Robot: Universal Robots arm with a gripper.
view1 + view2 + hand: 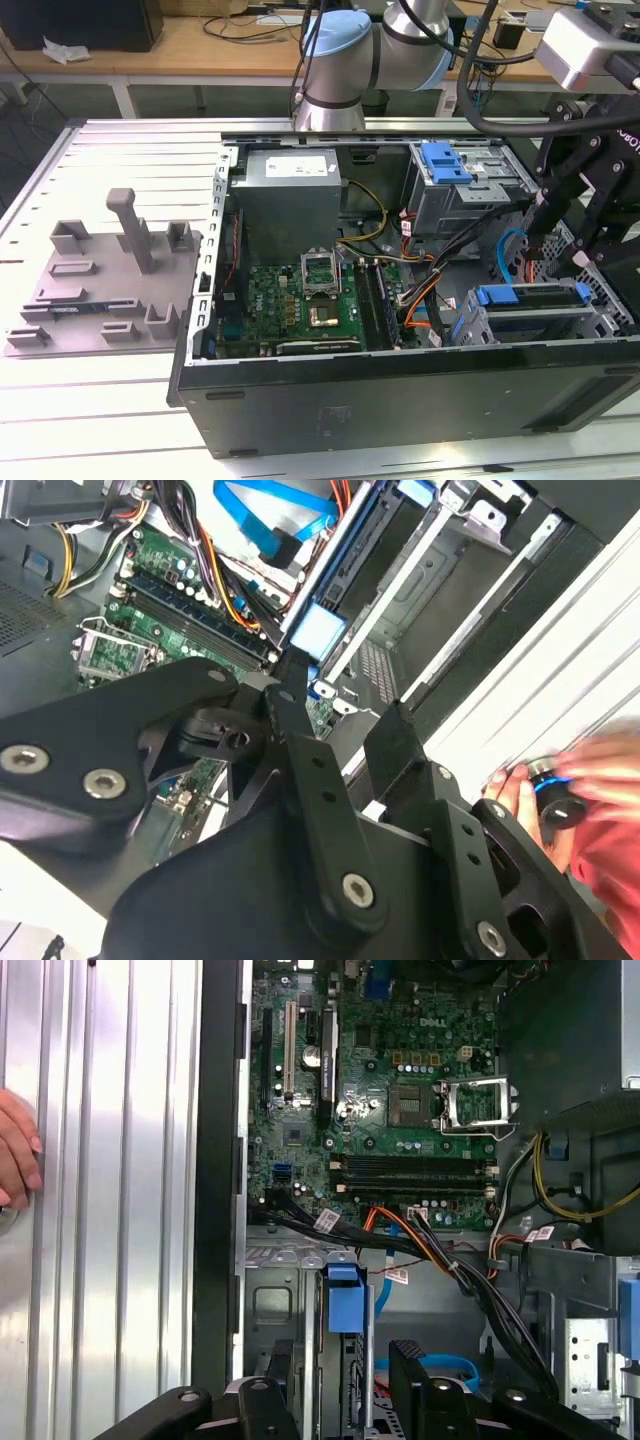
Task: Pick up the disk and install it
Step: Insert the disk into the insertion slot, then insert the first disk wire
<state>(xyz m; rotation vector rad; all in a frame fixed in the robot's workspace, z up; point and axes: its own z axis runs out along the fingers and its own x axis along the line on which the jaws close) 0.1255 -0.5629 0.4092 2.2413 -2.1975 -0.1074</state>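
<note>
The disk (345, 1300) sits edge-on in the lower drive cage of the open computer case (400, 400), its bright blue bracket end (318, 630) facing out. In the exterior view the same blue bracket (510, 296) lies across the top of the cage at the case's right end. My gripper (345, 1385) hangs just above it, open, with one black finger on each side of the bracket and a gap showing on both sides. In the second wrist view the gripper (345, 715) straddles the slot, one fingertip (290, 685) close to the blue end. In the exterior view the gripper (557, 250) is above the cage.
A second blue bracket (445, 160) lies on the upper drive cage. Orange, black and blue cables (440, 1250) run beside the slot, next to the motherboard (400, 1090). A person's hand (15, 1160) rests on the ribbed table outside the case. A grey fixture (110, 280) stands at the exterior view's left.
</note>
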